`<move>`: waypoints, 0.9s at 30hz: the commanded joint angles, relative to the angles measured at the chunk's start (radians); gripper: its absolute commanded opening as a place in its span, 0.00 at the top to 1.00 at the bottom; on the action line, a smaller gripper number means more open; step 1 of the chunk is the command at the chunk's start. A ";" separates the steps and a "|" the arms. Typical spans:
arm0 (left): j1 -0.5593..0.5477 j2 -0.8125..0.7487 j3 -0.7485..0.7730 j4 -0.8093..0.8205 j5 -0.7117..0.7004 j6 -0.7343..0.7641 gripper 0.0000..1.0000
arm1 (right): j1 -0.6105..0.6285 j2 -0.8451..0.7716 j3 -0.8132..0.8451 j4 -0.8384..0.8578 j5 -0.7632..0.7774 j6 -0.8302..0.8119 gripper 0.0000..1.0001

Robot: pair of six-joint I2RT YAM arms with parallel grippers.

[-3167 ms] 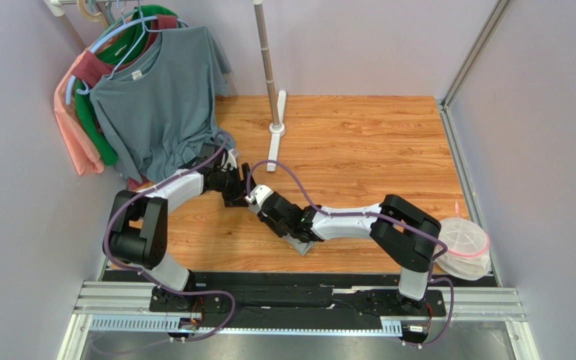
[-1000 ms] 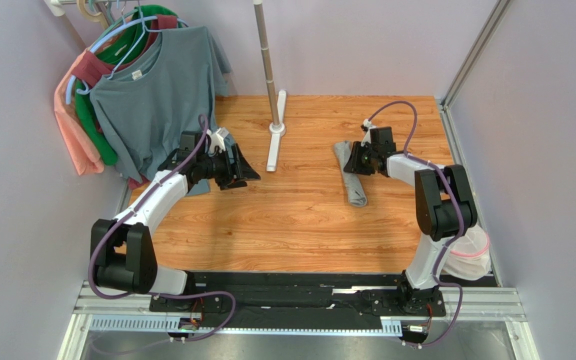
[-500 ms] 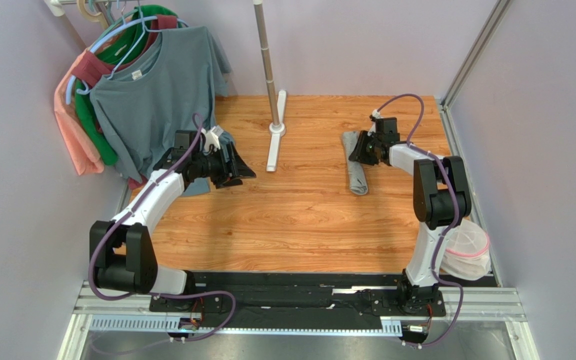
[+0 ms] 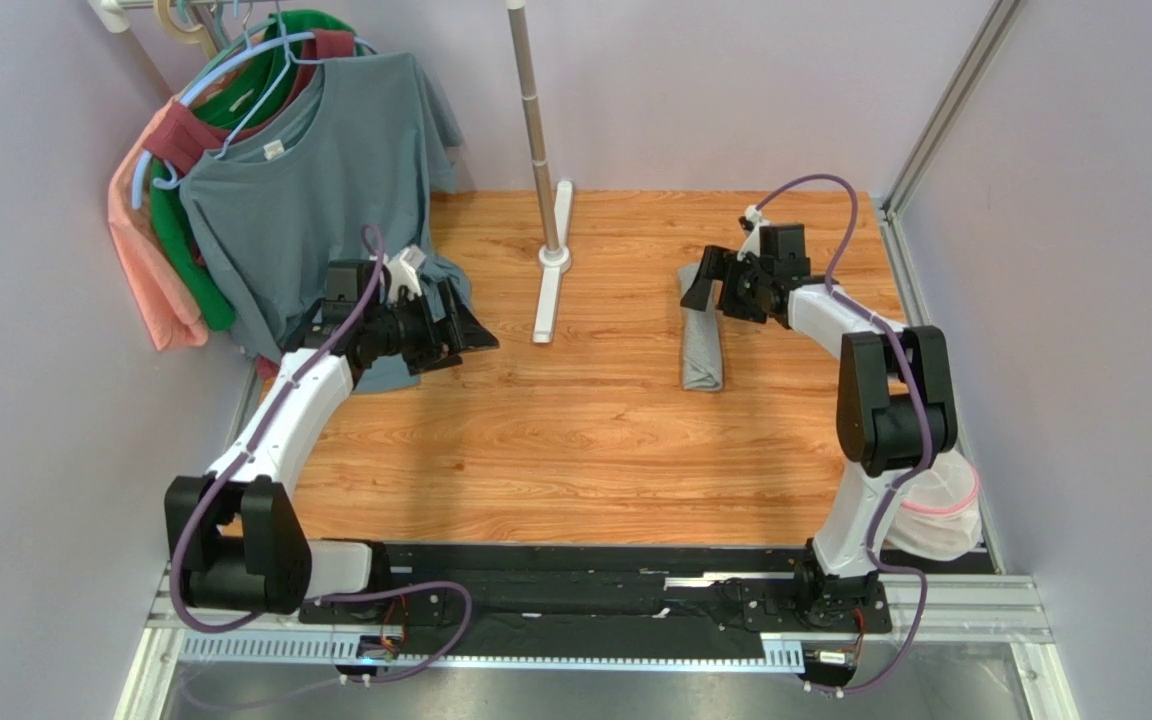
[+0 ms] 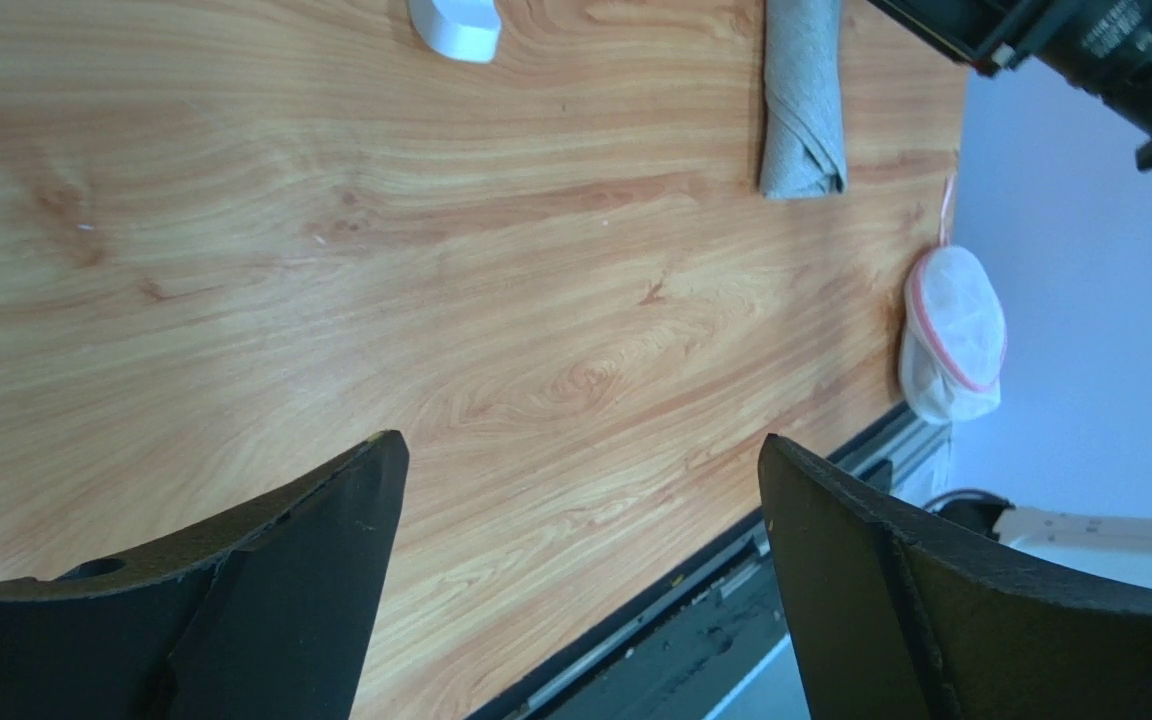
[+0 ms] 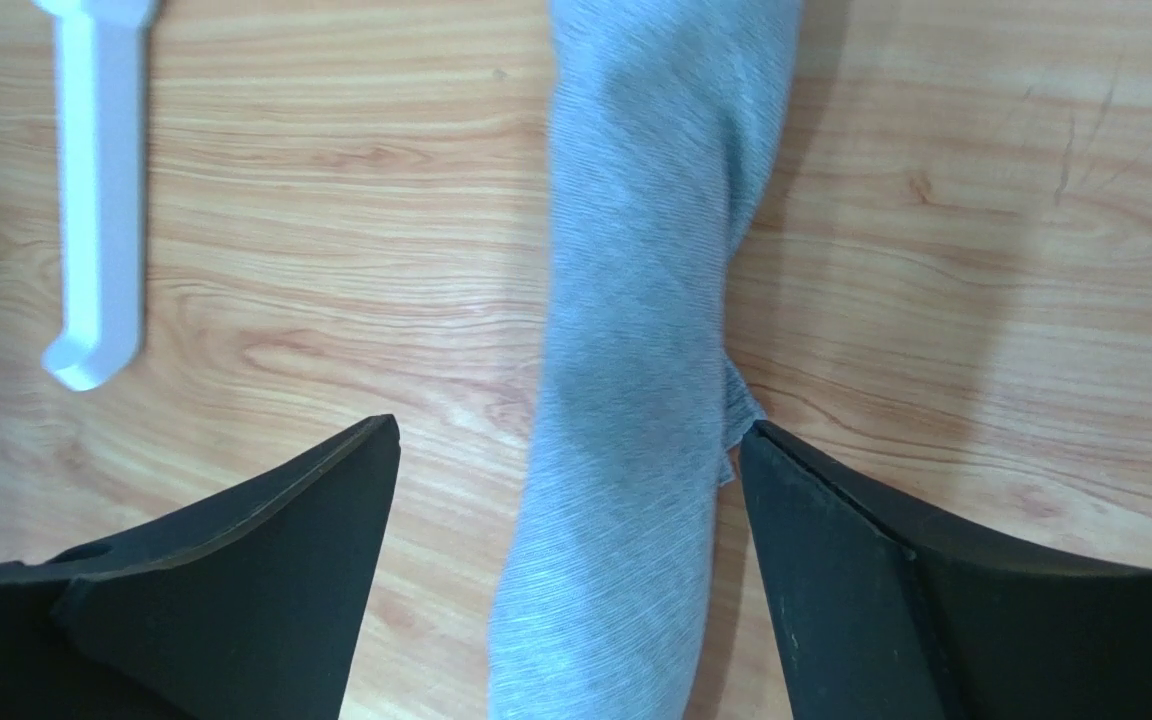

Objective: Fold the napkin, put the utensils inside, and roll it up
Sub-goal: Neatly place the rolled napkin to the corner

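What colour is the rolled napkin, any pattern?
Plain mid-grey, no pattern; the napkin shows best in the right wrist view.

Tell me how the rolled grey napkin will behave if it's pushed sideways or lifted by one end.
The napkin is soft cloth with a loose corner poking out, so lifted by one end it would likely droop and start unrolling. Lying as a long roll on the smooth wooden table, a sideways push would probably roll it.

left arm: stretched forward along the left side, forearm angled inward. left hand (image 4: 470,327) (image 5: 579,450) points right, jaws wide apart, nothing between them. right arm: elbow raised, forearm reaching far back. right hand (image 4: 699,285) (image 6: 567,435) points left and down, jaws spread wide, not clamping.
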 commanded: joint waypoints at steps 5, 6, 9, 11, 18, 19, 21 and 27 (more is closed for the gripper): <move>0.104 -0.218 0.043 -0.058 -0.093 0.046 0.04 | 0.007 -0.313 -0.011 -0.016 -0.021 -0.021 0.13; 0.115 -0.242 0.046 -0.072 -0.112 0.051 0.04 | 0.009 -0.350 -0.025 -0.033 -0.006 -0.024 0.13; 0.142 -0.342 0.051 -0.096 -0.160 0.078 0.04 | 0.013 -0.512 -0.093 -0.065 0.056 -0.033 0.13; 0.153 -0.420 0.054 -0.109 -0.185 0.098 0.04 | 0.016 -0.638 -0.151 -0.085 0.119 -0.032 0.13; 0.158 -0.672 0.006 -0.104 -0.336 0.154 0.04 | 0.056 -1.005 -0.402 -0.090 0.298 -0.044 0.13; 0.158 -0.701 -0.008 -0.098 -0.350 0.163 0.03 | 0.058 -1.042 -0.432 -0.091 0.324 -0.047 0.13; 0.156 -0.770 -0.040 -0.097 -0.375 0.180 0.02 | 0.058 -1.118 -0.488 -0.100 0.395 -0.042 0.13; 0.158 -0.874 -0.106 -0.123 -0.416 0.174 0.01 | 0.059 -1.183 -0.507 -0.114 0.449 -0.024 0.13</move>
